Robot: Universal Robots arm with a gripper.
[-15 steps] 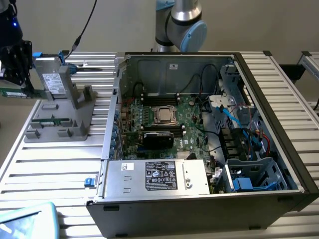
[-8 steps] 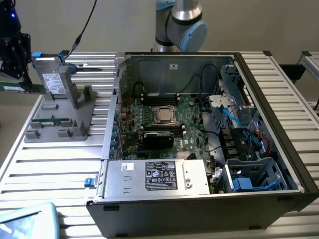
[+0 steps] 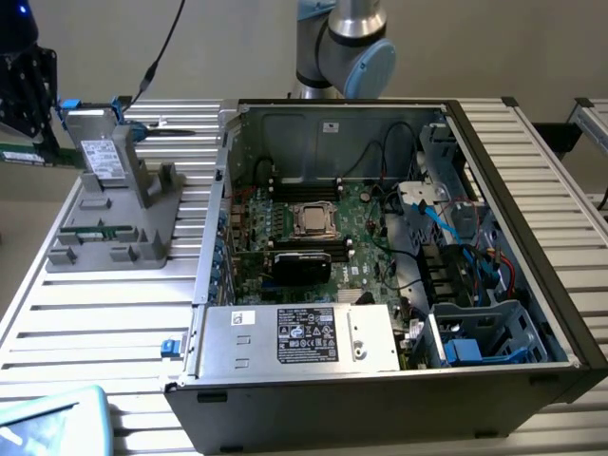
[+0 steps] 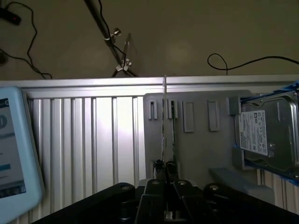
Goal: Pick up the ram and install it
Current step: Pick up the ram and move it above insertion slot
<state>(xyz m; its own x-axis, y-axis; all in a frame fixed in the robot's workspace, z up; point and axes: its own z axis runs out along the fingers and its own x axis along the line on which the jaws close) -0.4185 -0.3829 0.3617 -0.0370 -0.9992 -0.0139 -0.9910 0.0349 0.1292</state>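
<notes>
The ram [image 4: 164,116] is a thin green stick seen edge-on in the wrist view, running straight out from my gripper [image 4: 164,173], whose black fingers [image 4: 158,179] are shut on its near end. It hangs over the grey slotted holder [image 4: 198,144], beside a second thin stick [image 4: 173,133] that stands in a holder slot. In the exterior view my gripper [image 3: 28,142] is at the far left edge with the green ram [image 3: 21,156] just below it, level with the holder's top [image 3: 114,218]. The open computer case [image 3: 380,256] lies to the exterior view's right, its dark memory slots [image 3: 306,190] behind the CPU socket [image 3: 313,219].
A grey drive with a white sticker and blue tabs [image 3: 100,157] [image 4: 268,135] stands in the holder. A pale blue tablet [image 4: 14,154] [image 3: 47,418] lies on the ribbed table. Inside the case are the power supply [image 3: 299,337], blue cables [image 3: 465,237] and a drive cage [image 3: 494,332].
</notes>
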